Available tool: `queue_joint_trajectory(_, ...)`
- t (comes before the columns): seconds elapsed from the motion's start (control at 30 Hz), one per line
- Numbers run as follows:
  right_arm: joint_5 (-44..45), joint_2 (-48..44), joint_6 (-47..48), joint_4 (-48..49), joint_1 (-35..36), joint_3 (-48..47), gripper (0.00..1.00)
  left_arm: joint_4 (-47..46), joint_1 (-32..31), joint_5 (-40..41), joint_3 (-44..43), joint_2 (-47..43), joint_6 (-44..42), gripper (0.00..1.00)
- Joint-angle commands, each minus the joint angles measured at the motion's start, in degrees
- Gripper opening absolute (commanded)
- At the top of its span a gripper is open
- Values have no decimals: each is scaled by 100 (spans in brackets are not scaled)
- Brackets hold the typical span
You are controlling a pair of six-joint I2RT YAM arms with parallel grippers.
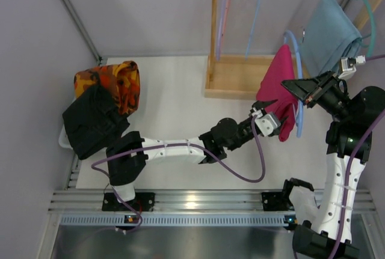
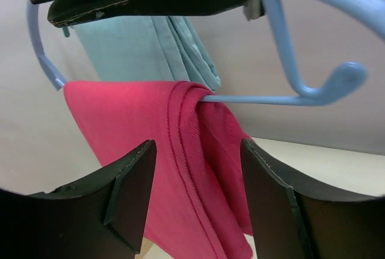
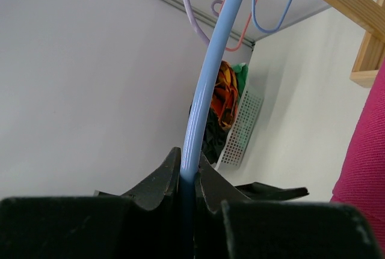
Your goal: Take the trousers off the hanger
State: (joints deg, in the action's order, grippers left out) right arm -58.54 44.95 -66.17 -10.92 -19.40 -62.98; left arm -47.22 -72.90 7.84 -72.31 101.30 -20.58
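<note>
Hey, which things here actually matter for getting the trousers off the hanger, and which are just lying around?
For the job: pink trousers, blue hanger, left gripper (open at the trousers), right gripper (shut on the hanger).
Lying about: teal garment, wooden rack, spare hangers, basket of clothes.

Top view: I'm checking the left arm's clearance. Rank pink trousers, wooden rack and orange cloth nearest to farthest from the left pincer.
1. Pink trousers, at the left pincer.
2. Wooden rack, just beyond, leftward.
3. Orange cloth, far left.
</note>
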Motion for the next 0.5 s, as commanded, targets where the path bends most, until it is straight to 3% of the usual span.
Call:
queue_joint_trajectory(0.0,-8,-250,324,986,50,-302,0,-753,13,631,-476,197,-376,63)
queue_joint_trajectory(0.27,-148,-241,359,881,59,-425,0,-876,57,895,-608,610,-710,50)
queue_joint_trajectory(0.47,-210,-215,298,837,59,-452,0,-876,136,974,-784,804,-790,54)
